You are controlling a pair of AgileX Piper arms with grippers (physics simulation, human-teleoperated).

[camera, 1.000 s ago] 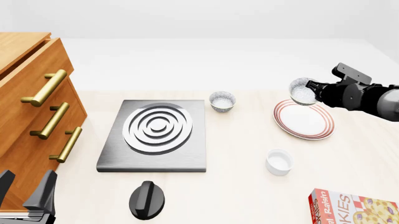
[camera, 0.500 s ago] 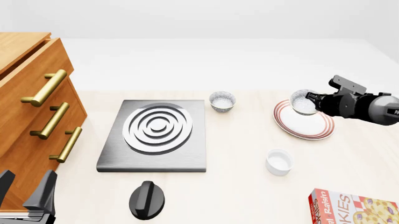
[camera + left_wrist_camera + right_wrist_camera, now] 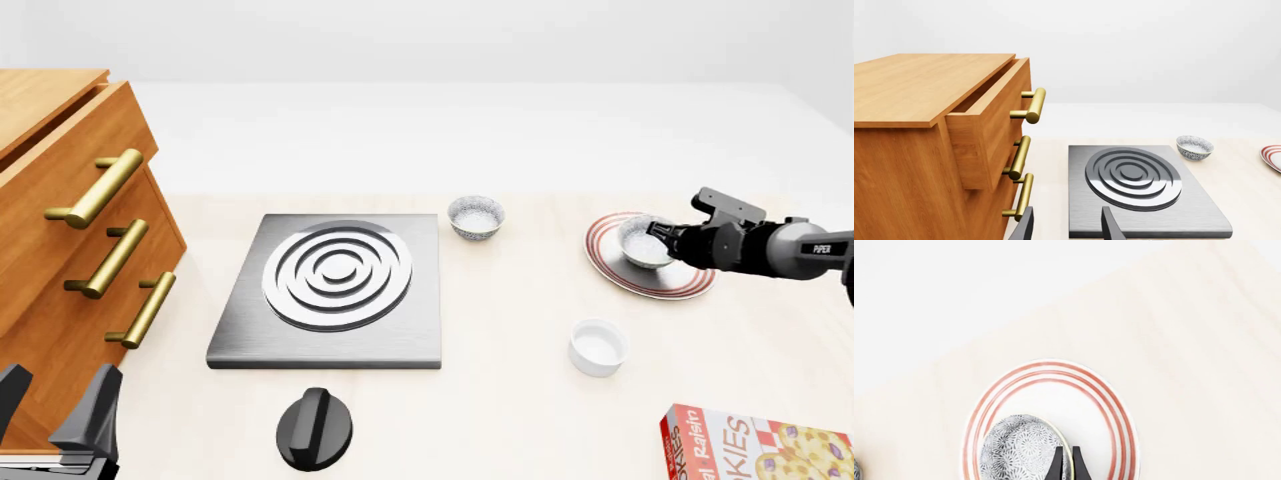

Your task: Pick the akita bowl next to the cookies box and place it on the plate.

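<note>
The wooden drawer cabinet (image 3: 67,240) fills the left edge of the bench (image 3: 507,400), with the grey stove burner (image 3: 331,290) just right of it; neither matters to the task. On the right, the plate (image 3: 683,283) carries the akita bowl (image 3: 646,243) over its middle, low enough to be set down. The right gripper (image 3: 667,240) pinches the bowl's rim. The left gripper (image 3: 1066,231) idles at the near left, spread and empty.

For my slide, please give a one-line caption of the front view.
Right end effector holds small grey-and-white patterned bowl over round red-ringed white plate.
</note>
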